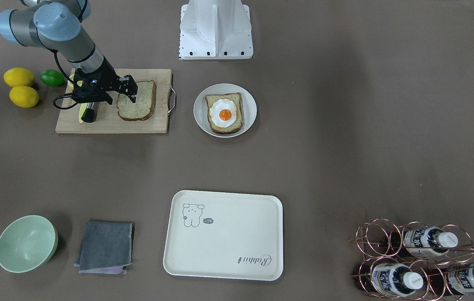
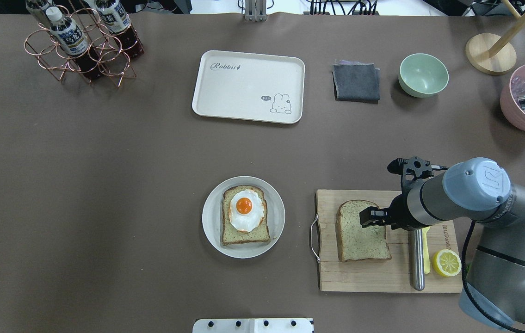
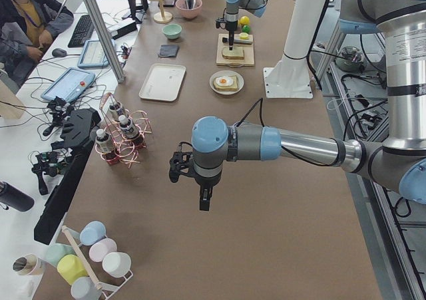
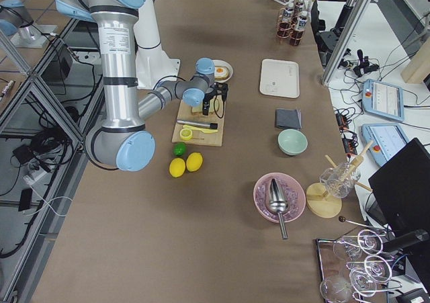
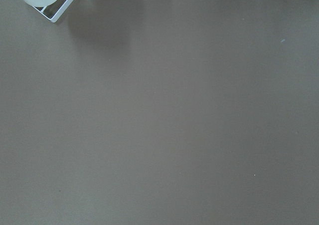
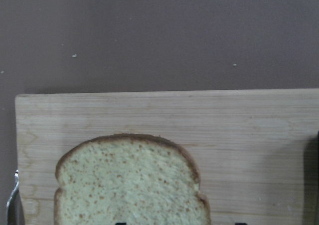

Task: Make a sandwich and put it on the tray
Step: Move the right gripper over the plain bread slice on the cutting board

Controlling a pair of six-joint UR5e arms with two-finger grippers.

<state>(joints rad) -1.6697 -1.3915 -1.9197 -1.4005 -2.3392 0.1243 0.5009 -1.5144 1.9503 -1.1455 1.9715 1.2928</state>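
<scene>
Standing open and empty, the right gripper (image 1: 131, 89) has the loose bread slice (image 1: 141, 106) directly beneath it; the egg-topped slice (image 1: 239, 113), to its left, awaits this top layer.

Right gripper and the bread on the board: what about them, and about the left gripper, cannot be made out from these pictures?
- Whether the right gripper touches the bread slice: in the overhead view the right arm covers the contact, and the right wrist view's bottom edge cuts the gripper off.
- Exactly how wide the left gripper is open: it shows only in the left side view, small; its wrist camera sees only the table.
</scene>
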